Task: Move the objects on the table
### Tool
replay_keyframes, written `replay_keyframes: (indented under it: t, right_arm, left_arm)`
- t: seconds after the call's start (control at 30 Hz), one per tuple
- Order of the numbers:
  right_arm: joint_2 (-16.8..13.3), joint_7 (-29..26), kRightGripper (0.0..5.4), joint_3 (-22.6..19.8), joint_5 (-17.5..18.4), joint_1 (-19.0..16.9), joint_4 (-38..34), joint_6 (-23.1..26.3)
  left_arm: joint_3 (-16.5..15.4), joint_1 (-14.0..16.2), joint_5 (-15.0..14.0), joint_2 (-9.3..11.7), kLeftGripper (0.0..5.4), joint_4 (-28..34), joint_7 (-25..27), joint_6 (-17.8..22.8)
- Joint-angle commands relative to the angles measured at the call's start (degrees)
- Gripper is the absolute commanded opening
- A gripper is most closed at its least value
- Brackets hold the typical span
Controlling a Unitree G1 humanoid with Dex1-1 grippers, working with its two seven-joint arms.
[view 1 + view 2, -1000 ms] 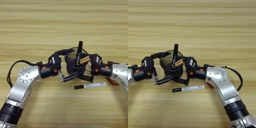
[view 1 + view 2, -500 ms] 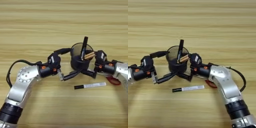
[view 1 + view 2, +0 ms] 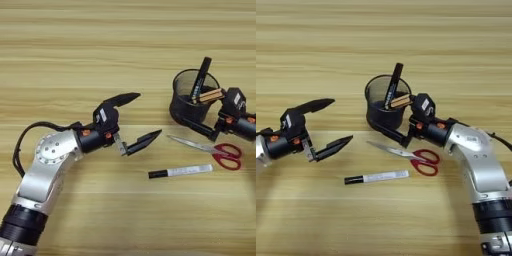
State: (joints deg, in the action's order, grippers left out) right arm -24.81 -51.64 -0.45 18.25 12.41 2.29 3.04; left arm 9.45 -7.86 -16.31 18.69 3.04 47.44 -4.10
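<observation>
One pen cup beside scissors

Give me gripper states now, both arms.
Left gripper: open, empty, over bare table left of the pen cup.
Right gripper: closed on the pen cup, one finger along its front, near the scissors.

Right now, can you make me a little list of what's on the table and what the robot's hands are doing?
Pen cup: black mesh pen cup, upright, pens inside
Scissors: red-handled scissors, lying flat in front of the cup
Marker: white marker with black cap, lying flat nearer the robot than the scissors
Left gripper: left gripper open, holding nothing, left of the cup
Right gripper: right gripper against the cup, lower finger along its base
Table: wooden table
</observation>
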Motion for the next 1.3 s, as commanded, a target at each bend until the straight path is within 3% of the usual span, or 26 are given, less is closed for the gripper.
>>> replay_keyframes:
  t: [0.03,0.33,0.67,1.17,1.3]
  right_arm:
    - [-1.33,0.83,4.68,-2.37,0.15,0.17,2.63,-1.07]
    - [-3.59,0.77,4.68,-6.41,-0.62,2.03,15.66,-4.97]
    - [-5.48,0.97,4.68,-7.85,-3.56,4.9,32.23,-12.27]
    - [-5.6,0.14,4.68,-7.43,-5.32,5.22,39.37,-16.59]
    - [-5.63,0.04,5.22,-7.71,-5.09,5.19,39.68,-16.91]
  left_arm:
    - [-1.68,-1.17,1.16,-1.01,5.4,-2.7,-2.8,-1.39]
    - [-4.15,-1.55,1.95,-2.67,5.4,-7.44,-7.24,-3.83]
    - [-5.12,-2.4,1.53,-3.13,5.4,-8.94,-7.41,-4.74]
    - [-5.32,-2.65,1.62,-3.46,5.4,-9.18,-7.53,-5.11]
    - [-5.24,-2.91,1.66,-3.65,5.4,-9.63,-7.56,-5.27]
